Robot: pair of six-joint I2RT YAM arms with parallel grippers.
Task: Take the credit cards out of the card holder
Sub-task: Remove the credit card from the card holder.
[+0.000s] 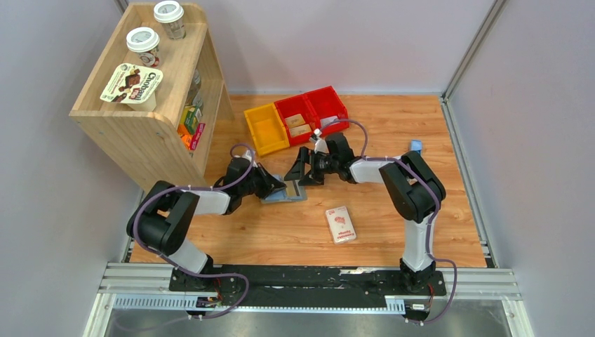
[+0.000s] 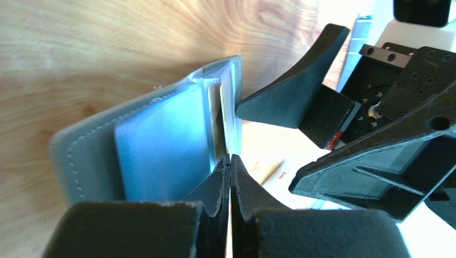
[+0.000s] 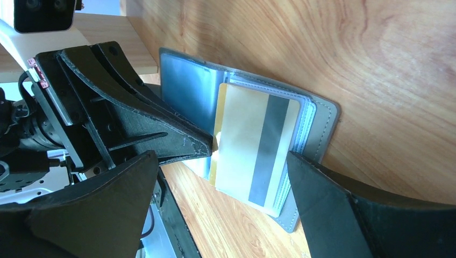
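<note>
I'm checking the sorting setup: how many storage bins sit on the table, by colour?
yellow bin: 1
red bins: 2
Total: 3

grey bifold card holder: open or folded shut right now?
Open. The grey bifold card holder lies spread, pale blue inner pockets exposed, with a beige magnetic-stripe card sticking partly out of one pocket.

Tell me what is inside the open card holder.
A striped credit card sticks out of a pocket of the card holder, pinched by the left gripper. A gold edge shows behind it; whatever sits deeper in the pockets is covered.
</note>
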